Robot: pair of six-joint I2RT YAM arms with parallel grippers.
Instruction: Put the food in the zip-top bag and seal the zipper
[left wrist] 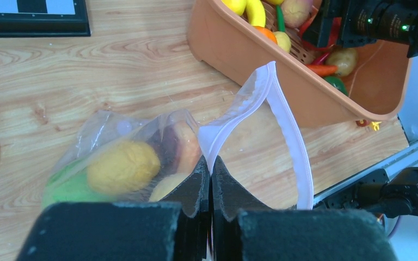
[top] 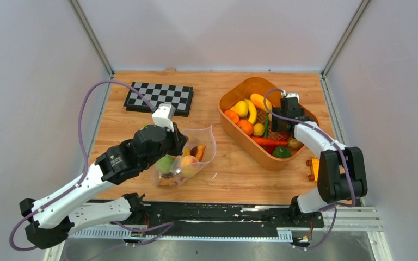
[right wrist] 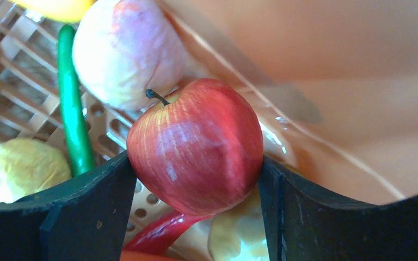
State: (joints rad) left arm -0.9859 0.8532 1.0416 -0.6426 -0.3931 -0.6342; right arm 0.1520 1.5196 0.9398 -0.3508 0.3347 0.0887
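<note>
Fetching food: R end effector (right wrist: 195, 160) grips red apple (right wrist: 196, 136), fingers on both sides, in orange tub (right wrist: 370, 49). L end effector (left wrist: 211, 176) pinched tight on zip-top bag (left wrist: 114, 126) rim. Next: lift this 1, carry to bag mouth.

We see the left gripper (top: 178, 142) at the mouth of the zip-top bag (top: 202, 145), which lies left of centre toward the desk's (top: 234, 179) near edge, with green, peach and orange food (top: 188, 163) inside. The right gripper (top: 280, 129) dips into the orange tub (top: 238, 140) by the right edge, among more food piled there. A checkerboard (top: 159, 98) sits at the far-left corner. Small toys (top: 311, 168) lie at the right edge.
</note>
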